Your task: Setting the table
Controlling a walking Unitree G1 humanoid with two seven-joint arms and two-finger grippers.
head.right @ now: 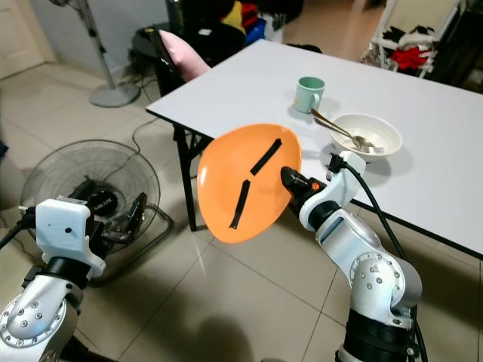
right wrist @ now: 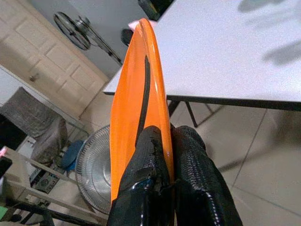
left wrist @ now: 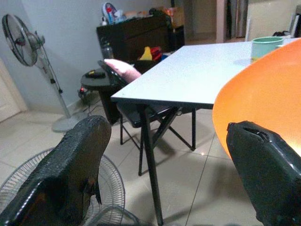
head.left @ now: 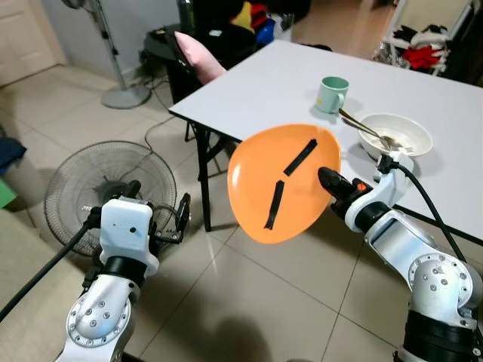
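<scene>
Clamped hard on the rim of the orange plate (head.left: 284, 183) by the right gripper (head.left: 327, 181), one black finger on each face, as seen edge-on in the right wrist view. Carried on edge rather than flat, face turned toward the head camera, two black tape strips across it, long axis running from about 7 o'clock up to 1 o'clock. Held out in the air before the near edge of the white table (head.left: 279, 79), not yet over it.

From the gripper, bare tabletop at roughly 12 o'clock; the green mug (head.left: 331, 94) a little past that, and the white bowl (head.left: 395, 134) with its spoon (head.left: 364, 128) at about 2 o'clock, near the wrist. Judged: a forward reach plus a roll of the wrist needed to bring the plate level before setting it down, with care for the bowl close beside the forearm.

Right arm bent at the elbow, forearm angled up and inward toward 10 o'clock. Left gripper (head.left: 181, 219) spread apart and empty, high over the floor fan (head.left: 83, 181), farther from the table and idle.
</scene>
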